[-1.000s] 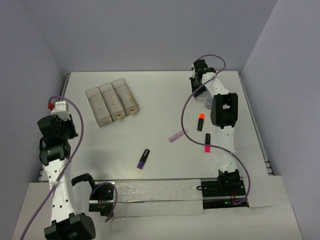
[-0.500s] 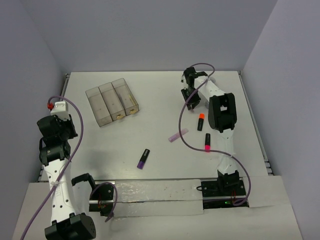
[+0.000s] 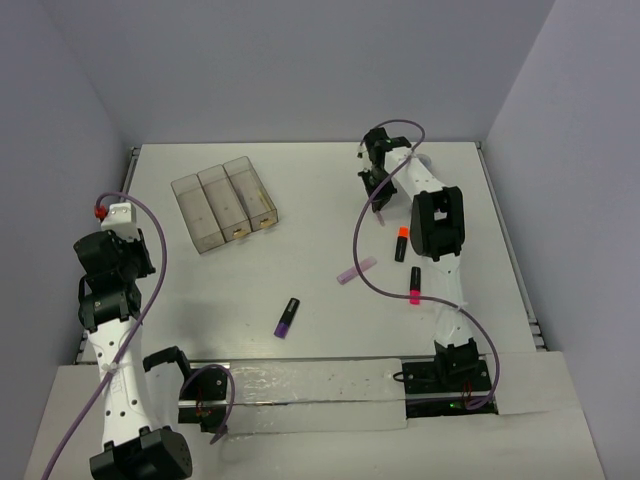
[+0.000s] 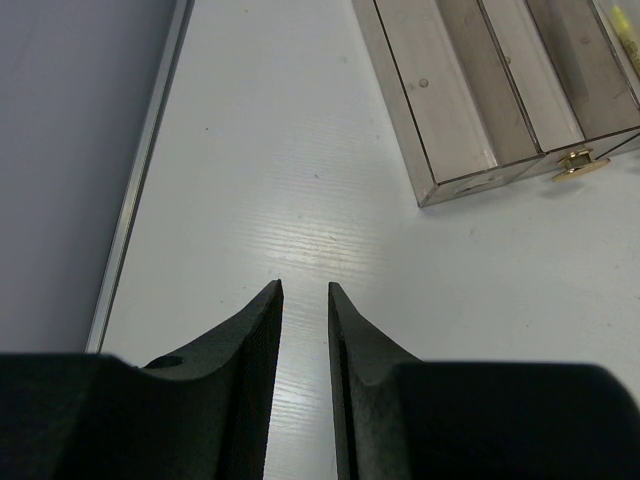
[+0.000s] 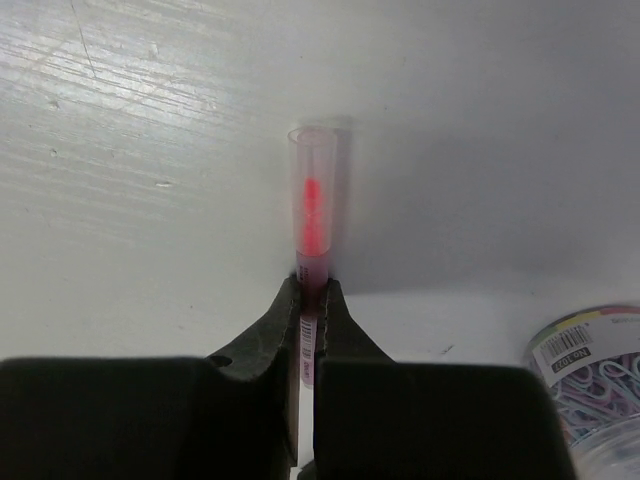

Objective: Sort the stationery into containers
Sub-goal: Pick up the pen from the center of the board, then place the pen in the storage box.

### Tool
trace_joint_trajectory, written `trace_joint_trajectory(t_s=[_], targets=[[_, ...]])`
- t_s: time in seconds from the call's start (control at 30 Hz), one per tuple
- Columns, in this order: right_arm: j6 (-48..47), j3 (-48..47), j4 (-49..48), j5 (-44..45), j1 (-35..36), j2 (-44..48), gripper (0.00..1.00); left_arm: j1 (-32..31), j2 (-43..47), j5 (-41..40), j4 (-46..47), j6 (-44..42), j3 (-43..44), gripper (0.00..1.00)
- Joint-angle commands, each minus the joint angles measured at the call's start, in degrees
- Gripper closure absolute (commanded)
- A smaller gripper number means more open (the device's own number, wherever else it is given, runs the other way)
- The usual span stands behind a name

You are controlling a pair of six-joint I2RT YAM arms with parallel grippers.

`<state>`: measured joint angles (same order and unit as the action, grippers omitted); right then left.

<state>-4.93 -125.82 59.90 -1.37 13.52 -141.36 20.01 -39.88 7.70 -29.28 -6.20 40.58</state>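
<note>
Only the right wrist view shows the right pincer (image 5: 310, 287) clamped on the pink stick (image 5: 312, 200) (left pincer (image 4: 305, 290) slightly parted).

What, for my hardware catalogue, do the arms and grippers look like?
Left arm and right arm: white links, black joints, a purple cable along each; red fitting near the left wrist. Left gripper and right gripper: two black tapered fingers.

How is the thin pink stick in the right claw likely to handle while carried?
The pink stick looks like a slim, straight tube, so probably stiff and light. The right claw pinches it only near the middle, so it may pivot or slip. Its round, smooth body would likely roll if dropped on the table.
</note>
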Motion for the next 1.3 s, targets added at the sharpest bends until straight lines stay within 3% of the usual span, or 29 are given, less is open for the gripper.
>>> trace_joint_trajectory(t_s=[0.0, 0.27, 0.5, 0.73, 0.8, 0.93, 1.07, 1.17, 1.27], targets=[[-2.0, 1.0, -0.7, 0.4, 0.4, 0.1, 1.0, 0.6, 0.8, -0.3, 2.6, 0.3, 0.4, 0.68], [-1.4, 6.8, -7.8, -2.0, 0.3, 7.1, 1.0, 0.6, 0.9, -0.5, 2.6, 0.3, 0.6, 0.68], [2.2, 8.7, -16.2, -15.9, 0.9, 17.0, 1.0, 0.6, 0.8, -0.7, 2.6, 0.3, 0.6, 0.68], [10.7, 5.7, -30.8, -27.0, 10.6, 21.4, 1.0, 0.6, 0.7, -0.1, 2.6, 0.2, 0.4, 0.68], [13.2, 2.7, -35.0, -29.5, 13.9, 19.9, 1.0, 0.7, 0.7, -0.1, 2.6, 0.2, 0.4, 0.68], [20.1, -13.2, -41.6, -33.4, 18.3, 9.0, 1.0, 0.7, 0.9, 0.0, 2.6, 0.1, 0.4, 0.68], [26.9, -17.3, -53.4, -36.2, 20.6, 1.3, 1.0, 0.7, 0.9, 0.1, 2.6, 0.2, 0.3, 0.68], [21.9, -19.7, -52.1, -33.6, 22.8, -1.5, 1.0, 0.7, 0.9, 0.0, 2.7, 0.1, 0.3, 0.68], [11.0, -18.2, -45.8, -23.7, 26.3, -3.1, 1.0, 0.6, 1.1, 0.0, 2.7, 0.0, 0.3, 0.68]])
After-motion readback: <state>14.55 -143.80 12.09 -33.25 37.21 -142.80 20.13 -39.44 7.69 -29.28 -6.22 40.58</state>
